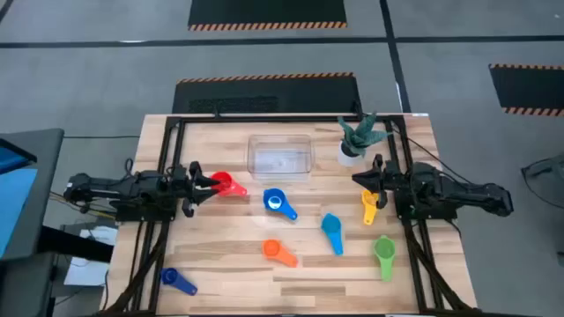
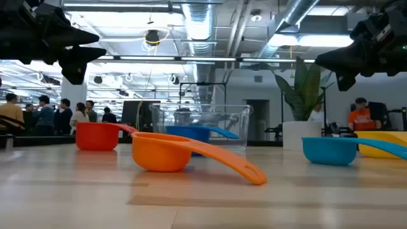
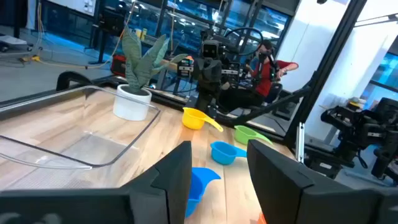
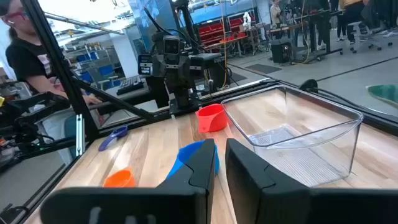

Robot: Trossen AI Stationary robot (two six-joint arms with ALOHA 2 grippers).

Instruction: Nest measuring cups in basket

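from where i sit nothing is nested yet, so the whole job is left, as i judge it. going left to right across the wooden table (image 1: 220, 264): a small dark blue plastic scoop cup (image 1: 177, 281) lies near the front left corner; my left gripper (image 1: 210, 182) hovers by the left edge with its fingers parted, empty, just beside the red plastic scoop cup (image 1: 229, 186). next come the orange plastic cup (image 1: 279, 252) toward the front, the blue plastic cup (image 1: 278, 202) mid-table, then the teal one (image 1: 332, 231). the clear rectangular plastic basket (image 1: 280, 154) sits toward the back edge and holds no cup. the white pot with a green plant (image 1: 355, 141) stands to its right. the right gripper (image 1: 363, 181) waits by the right edge, fingers nearly together on nothing, near the yellow cup (image 1: 369, 208); the green cup (image 1: 384, 254) lies front right.
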